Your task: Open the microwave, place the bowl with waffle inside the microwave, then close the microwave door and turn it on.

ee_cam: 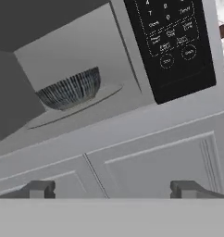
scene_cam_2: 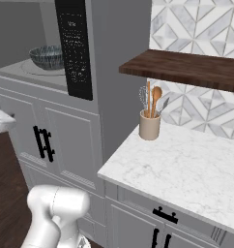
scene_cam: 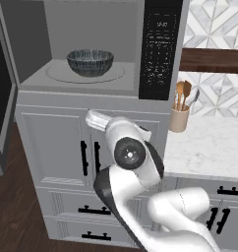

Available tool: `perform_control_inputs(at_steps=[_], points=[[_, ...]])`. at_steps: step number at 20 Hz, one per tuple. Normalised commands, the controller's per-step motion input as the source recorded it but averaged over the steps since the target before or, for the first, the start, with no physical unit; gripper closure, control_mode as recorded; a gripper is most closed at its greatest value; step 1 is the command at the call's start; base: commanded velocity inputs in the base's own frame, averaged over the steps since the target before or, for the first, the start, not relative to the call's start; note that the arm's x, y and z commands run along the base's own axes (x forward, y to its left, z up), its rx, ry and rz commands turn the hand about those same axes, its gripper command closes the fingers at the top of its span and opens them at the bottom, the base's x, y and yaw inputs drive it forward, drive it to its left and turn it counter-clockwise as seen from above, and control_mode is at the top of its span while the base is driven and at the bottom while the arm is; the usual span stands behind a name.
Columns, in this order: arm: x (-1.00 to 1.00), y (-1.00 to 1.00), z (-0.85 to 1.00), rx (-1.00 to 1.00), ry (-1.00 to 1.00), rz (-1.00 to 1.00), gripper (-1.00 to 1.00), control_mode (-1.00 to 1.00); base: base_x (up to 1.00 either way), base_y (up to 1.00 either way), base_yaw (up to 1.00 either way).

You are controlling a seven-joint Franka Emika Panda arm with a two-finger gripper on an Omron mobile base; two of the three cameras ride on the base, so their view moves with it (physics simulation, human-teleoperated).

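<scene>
Here the claw (ee_cam: 112, 189) shows in the hand view as two dark tips rising far apart at the bottom, spread wide, with nothing between them and touching nothing. They sit in front of the grey cabinet doors (ee_cam: 155, 162) just under the microwave (ee_cam: 132, 111).

Above those doors the microwave stands open. Its door (scene_cam: 0, 93), dark glass in a grey frame, is swung out to the left edge of the left base view. The cavity is plain grey with a round turntable (scene_cam: 86, 74) on its floor. The bowl (scene_cam: 90, 62) stands upright on the middle of the turntable, apart from the cavity walls: small, round, dark blue-grey, its outside ribbed with pale streaks. From these angles the inside of the bowl is too dark to tell what it holds. To the right of the cavity runs the black keypad (scene_cam: 160, 49) with a small display at its top.

Further right, on the white marble surface (scene_cam_2: 186, 164), a tan cup (scene_cam_2: 150, 125) stands near the back left corner, just beside the microwave housing. It holds wooden spoons and a wire whisk, handles down. Over it a dark wood shelf (scene_cam_2: 186, 68) is fixed to the patterned tile wall.
</scene>
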Motion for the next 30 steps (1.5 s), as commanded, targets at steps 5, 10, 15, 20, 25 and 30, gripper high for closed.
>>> perform_control_inputs(at_steps=[5, 10, 15, 20, 25, 30], points=[[0.0, 0.21, -0.4, -0.27, -0.06, -0.28, -1.0, -1.0, 0.0, 0.0, 0.0], [0.0, 0.14, -0.51, 0.07, -0.36, -0.08, -1.0, -1.0, 0.0, 0.0, 0.0], [-0.12, 0.42, -0.27, 0.11, -0.38, -0.03, -1.0, -1.0, 0.0, 0.0, 0.0], [-0.41, 0.78, 0.0, 0.01, -0.27, -0.08, -1.0, -1.0, 0.0, 0.0, 0.0], [-0.27, 0.91, 0.0, -0.04, -0.18, -0.08, -1.0, -1.0, 0.0, 0.0, 0.0], [-0.09, 0.84, -0.02, -0.09, -0.12, -0.08, 1.0, -1.0, 0.0, 0.0, 0.0]])
